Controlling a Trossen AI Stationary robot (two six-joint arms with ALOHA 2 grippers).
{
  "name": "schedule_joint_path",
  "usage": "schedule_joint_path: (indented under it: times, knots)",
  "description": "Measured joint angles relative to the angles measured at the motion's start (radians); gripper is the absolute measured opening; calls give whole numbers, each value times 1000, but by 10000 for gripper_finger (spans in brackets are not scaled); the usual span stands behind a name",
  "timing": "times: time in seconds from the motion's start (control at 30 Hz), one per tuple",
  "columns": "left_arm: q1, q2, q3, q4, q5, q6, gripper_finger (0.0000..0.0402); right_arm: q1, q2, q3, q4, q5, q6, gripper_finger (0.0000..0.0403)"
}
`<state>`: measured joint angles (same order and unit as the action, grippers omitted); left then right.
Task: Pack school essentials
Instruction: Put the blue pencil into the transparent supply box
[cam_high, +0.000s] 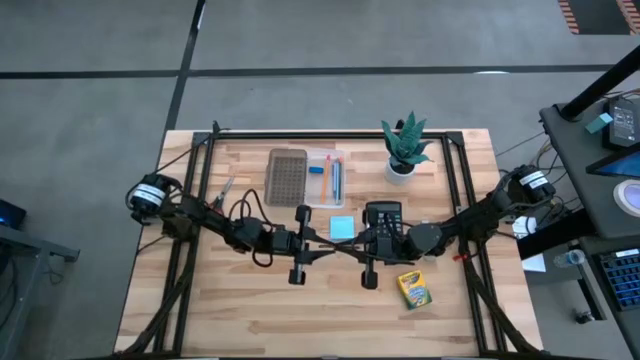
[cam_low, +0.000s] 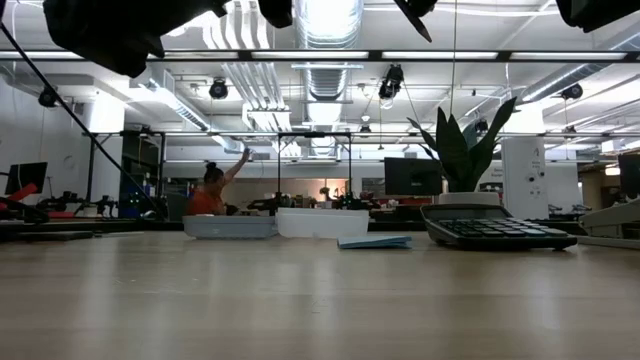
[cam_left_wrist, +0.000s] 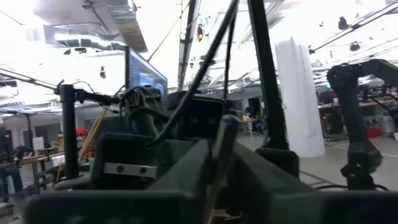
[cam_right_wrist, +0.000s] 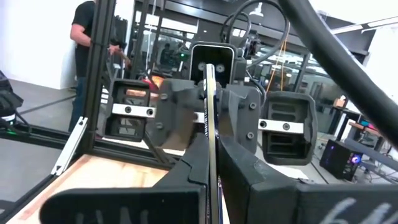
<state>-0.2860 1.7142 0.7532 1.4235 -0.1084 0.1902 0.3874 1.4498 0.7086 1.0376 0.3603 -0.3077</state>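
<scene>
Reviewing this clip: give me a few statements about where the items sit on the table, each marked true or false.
1. The crayon box lies near the table's front edge, on the right arm's side. True.
2. The potted plant stands on the dark tray. False: it stands on the bare table, right of the clear tray.
3. The light-blue sticky pad lies left of the calculator. True.
4. The blue eraser sits beside the crayon box. False: it lies in the clear tray.

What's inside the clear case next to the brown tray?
The high view shows the clear case holding a blue eraser and thin pens lying side by side. The low view shows only its wall, nothing inside.
</scene>
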Motion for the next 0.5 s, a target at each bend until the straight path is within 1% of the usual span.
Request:
schedule_joint_path:
  times: [0.07, 0.1, 0.2, 0.27, 0.37, 0.5]
  knots:
    - [5, 0, 0, 2, -5, 0, 15, 0, 0, 0, 1, 5, 0, 12]
    - [6, 0, 0, 3, -11, -7, 11, 0, 0, 0, 1, 8, 1, 12]
    - [8, -1, 0, 3, -78, -32, 7, -2, 0, -1, 1, 15, 12, 13]
    - [11, -2, 0, 2, -90, -44, 6, -2, -1, -1, 0, 18, 12, 17]
    - [12, -2, 0, -1, -94, -55, 4, -2, -2, -1, -4, 16, 30, 43]
    - [14, -2, 0, -1, -122, -58, 3, -3, -5, -1, -12, 17, 46, 94]
